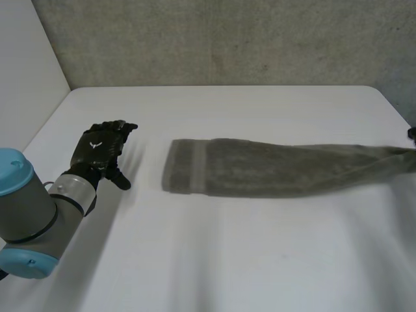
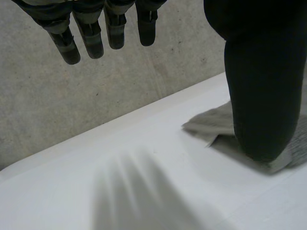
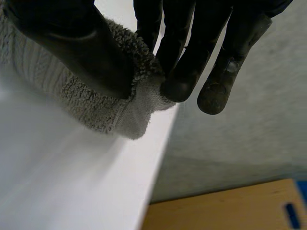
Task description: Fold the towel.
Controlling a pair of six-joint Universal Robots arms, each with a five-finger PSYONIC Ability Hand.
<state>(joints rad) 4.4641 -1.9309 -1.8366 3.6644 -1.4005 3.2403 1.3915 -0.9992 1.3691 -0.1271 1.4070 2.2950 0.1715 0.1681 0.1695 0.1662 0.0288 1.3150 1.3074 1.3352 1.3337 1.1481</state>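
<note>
While in right hand (image 3: 192, 43), towel (image 1: 273, 170) outstretched.

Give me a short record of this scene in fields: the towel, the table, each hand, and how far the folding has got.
towel: grey-green, lying as a long narrow strip across the table
table: white; the towel reaches its right edge
left hand: open, fingers straight, beside the towel's banded end, apart from it
right hand: thumb and fingers pinch the towel's other end at the table's edge
fold state: narrow strip, its two ends not yet brought together
</note>
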